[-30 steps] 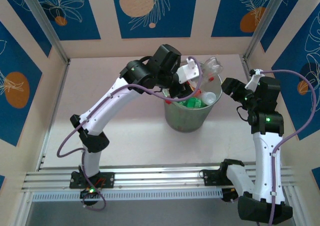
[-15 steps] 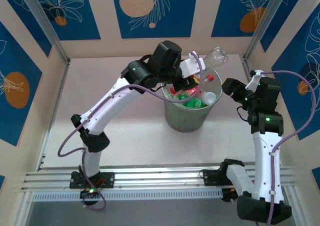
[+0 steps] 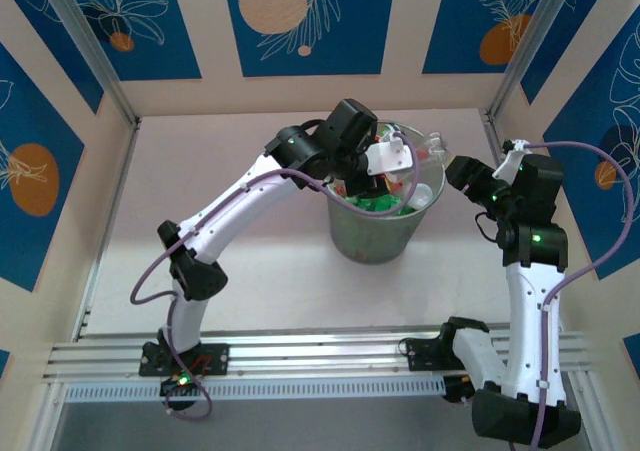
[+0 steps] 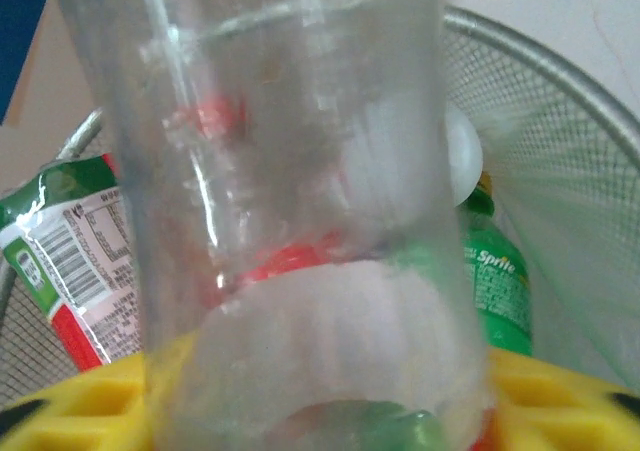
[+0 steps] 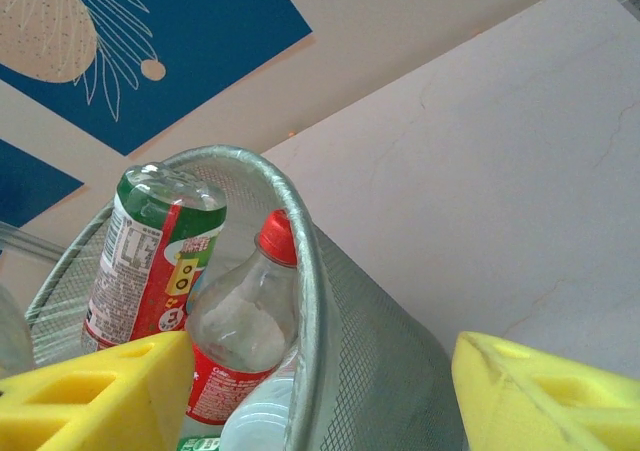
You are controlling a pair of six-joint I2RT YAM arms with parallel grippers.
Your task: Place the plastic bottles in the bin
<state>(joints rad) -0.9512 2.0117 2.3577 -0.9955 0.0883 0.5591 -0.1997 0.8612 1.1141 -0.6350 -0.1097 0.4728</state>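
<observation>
My left gripper (image 3: 398, 158) hangs over the bin (image 3: 372, 236), a round grey wire-mesh basket, and is shut on a clear bottle (image 4: 300, 171). That bottle stands close to the lens between the yellow fingers (image 4: 80, 401). Below it in the bin lie a green Sprite bottle (image 4: 497, 286) and a bottle with a green and red label (image 4: 70, 251). My right gripper (image 3: 462, 176) is open just outside the bin's right rim (image 5: 290, 211), with nothing between its pads. Past that rim a red-capped clear bottle (image 5: 245, 316) and the green-and-red-labelled bottle (image 5: 150, 256) stand inside.
The pale table (image 3: 250, 171) spreads left of and behind the bin. Blue-patterned walls (image 3: 300, 21) close in the back and both sides. A metal rail (image 3: 320, 356) runs along the near edge by the arm bases.
My left gripper has swung right and down with the clear bottle, from above the far rim to low over the bin's mouth. The right arm has stayed put.
</observation>
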